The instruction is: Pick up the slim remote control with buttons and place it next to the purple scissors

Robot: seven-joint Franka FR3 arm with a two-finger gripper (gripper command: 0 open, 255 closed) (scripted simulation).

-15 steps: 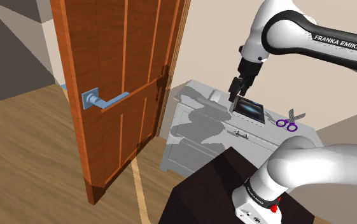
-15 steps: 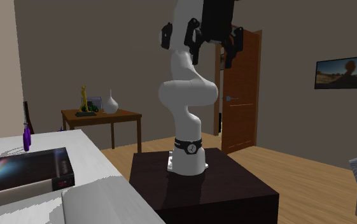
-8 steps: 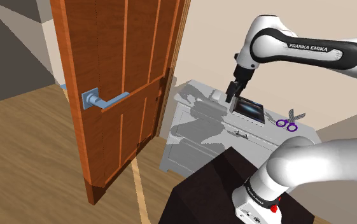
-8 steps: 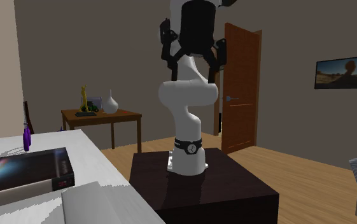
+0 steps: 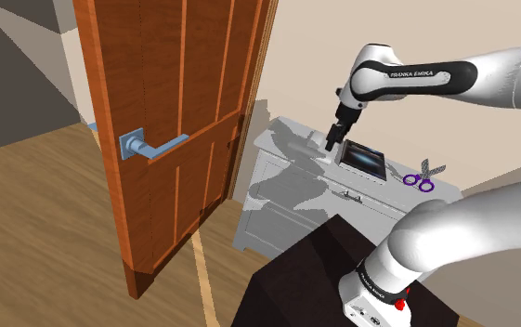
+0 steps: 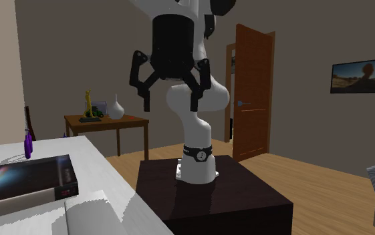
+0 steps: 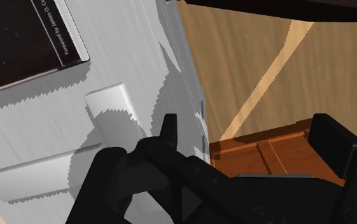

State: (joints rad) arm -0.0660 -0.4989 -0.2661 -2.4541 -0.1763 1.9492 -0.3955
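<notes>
The remote is drawn as a plain pale grey slab (image 5: 316,139) near the left end of the white cabinet top (image 5: 295,153) in the shoulder view. It also lies at the near edge (image 6: 91,215) in the second exterior view and ahead of the fingers (image 7: 110,102) in the wrist view. My black gripper (image 5: 334,149) hangs open well above the cabinet top, still short of the remote and a little to its right in the shoulder view. Nothing sits between the fingers (image 6: 169,100) (image 7: 250,127). The purple scissors (image 5: 423,178) (image 6: 27,143) lie at the cabinet's other end.
A flat black box (image 5: 365,160) (image 6: 25,177) (image 7: 24,35) lies between remote and scissors. A tall wooden door (image 5: 175,130) with a metal handle (image 5: 147,144) stands open close to the cabinet's left end. My dark stand (image 5: 314,279) is in front.
The arm has reached further out and down, bringing the gripper lower and closer to the remote's end of the cabinet. The fingers have stayed open. Nothing on the cabinet has moved.
</notes>
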